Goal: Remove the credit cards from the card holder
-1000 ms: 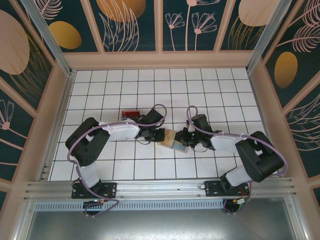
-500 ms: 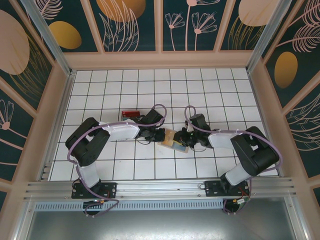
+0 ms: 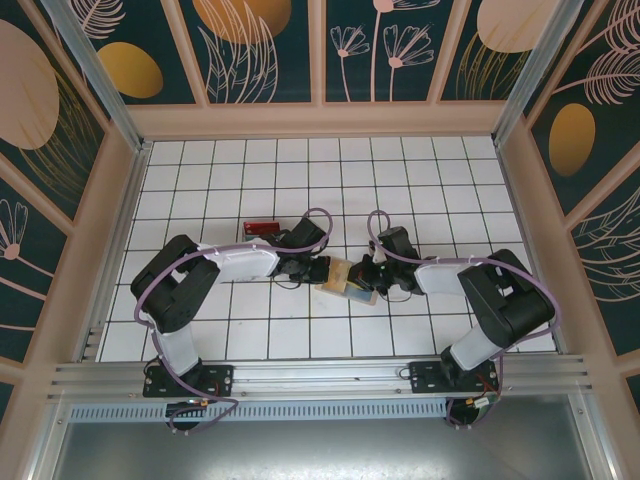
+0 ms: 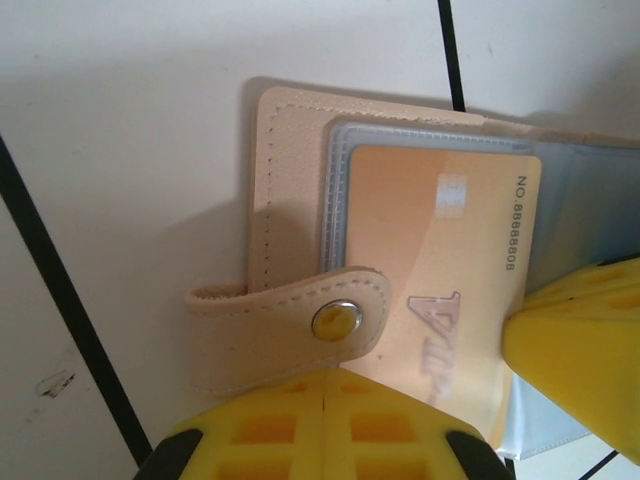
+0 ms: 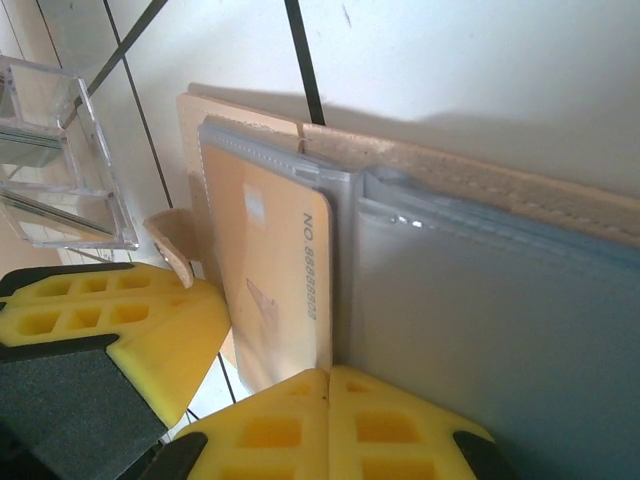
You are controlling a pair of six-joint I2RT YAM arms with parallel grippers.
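Tan leather card holder (image 3: 349, 277) open at the middle of the white tiled table (image 3: 250, 330), between my two arms, with a tan-orange card (image 4: 430, 250) in its clear sleeve (image 5: 480, 330). My left gripper (image 4: 325, 400) is clamped tight on its strap side. My right gripper (image 5: 328, 385) is closed at its edge, but I cannot tell what it grips.

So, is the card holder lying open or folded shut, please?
Open: the card holder lies spread flat, an orange card showing inside.
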